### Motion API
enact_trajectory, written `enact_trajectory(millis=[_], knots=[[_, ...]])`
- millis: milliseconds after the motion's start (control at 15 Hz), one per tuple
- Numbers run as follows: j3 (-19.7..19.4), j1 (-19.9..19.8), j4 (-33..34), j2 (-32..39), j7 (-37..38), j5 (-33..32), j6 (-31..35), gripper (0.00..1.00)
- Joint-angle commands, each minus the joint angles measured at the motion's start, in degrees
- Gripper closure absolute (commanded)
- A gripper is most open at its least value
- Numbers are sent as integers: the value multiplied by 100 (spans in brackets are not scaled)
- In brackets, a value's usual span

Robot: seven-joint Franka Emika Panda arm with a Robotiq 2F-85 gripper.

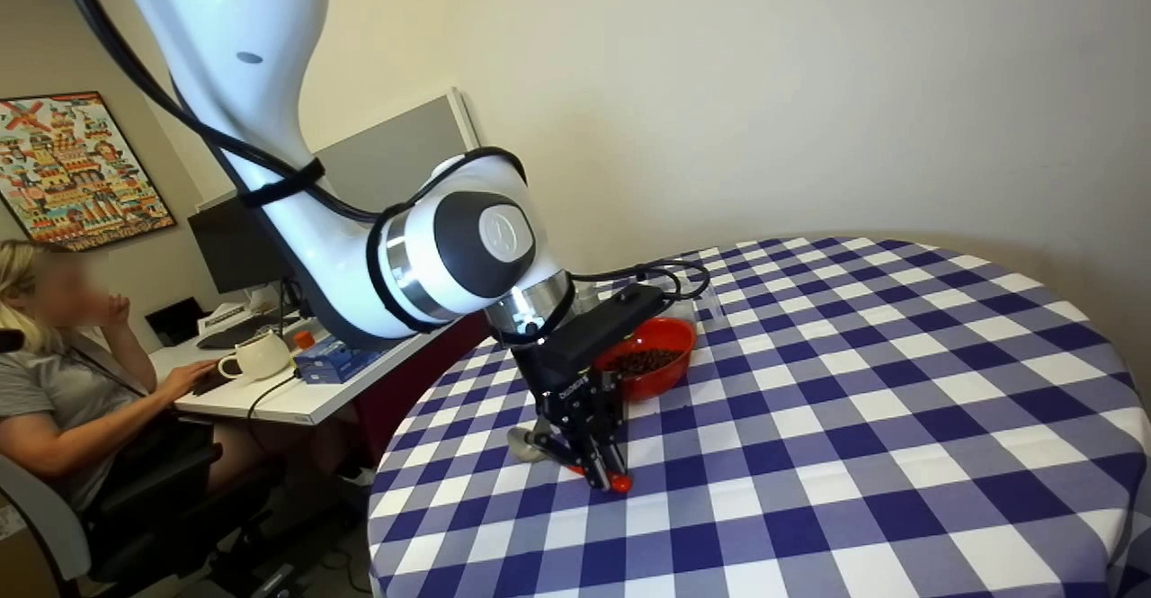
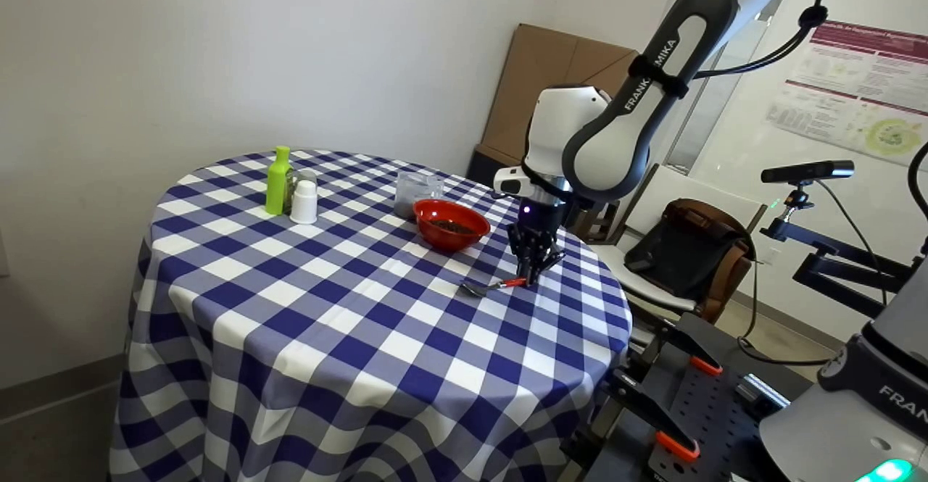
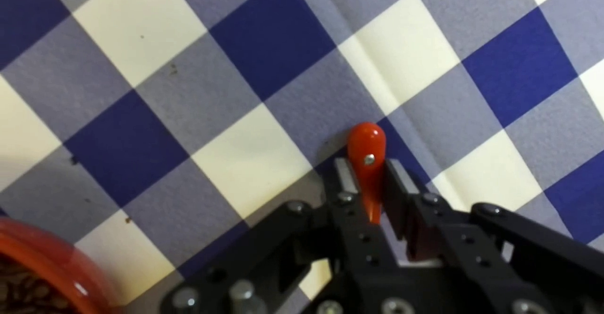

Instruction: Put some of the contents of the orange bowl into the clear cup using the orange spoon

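While the pincer (image 3: 370, 172) has the orange spoon (image 3: 366, 139), the orange bowl (image 3: 68, 259) sits over at eight o'clock in the wrist view

And what a snug hold up close: jaws tight together, one on either side of the red-orange handle, its rounded end poking out towards twelve. Over to an exterior view, and the spoon's metal head stretches from the pincer towards nine o'clock, right down at the checked table (image 2: 312, 308); whether any of it is raised, I can't tell. Up at ten o'clock from the pincer, there's the bowl, upright, glossy, dark brown pieces (image 2: 451, 226) across the bottom of it, showing in both exterior views. Just beyond, at ten o'clock from the bowl, stands the clear cup (image 2: 412, 196), see-through and narrower; touching the bowl or apart, can't call that one. Farther along, between nine and ten from the bowl, a bright green bottle (image 2: 277, 183) stands tall, a white cup-shaped item (image 2: 304, 206) just beside it at four. Back in the wrist view, dark specks (image 3: 173, 69) dot the table between eight and ten. Well apart, between eight and nine in an exterior view, a person (image 1: 81, 400) sits.
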Motion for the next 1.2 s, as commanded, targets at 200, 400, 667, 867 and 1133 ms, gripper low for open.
enact_trajectory(millis=[200, 400, 667, 867, 1133], knots=[[93, -137, -176, -588, -352, -111, -140, 95], [444, -366, -242, -1074, -654, 409, -500, 95], [698, -416, -142, -1689, -690, 1286, -963, 95], [248, -113, 97, -1847, 144, 557, -676, 95], [-661, 376, 672, -1694, 1495, -1534, -447, 95]])
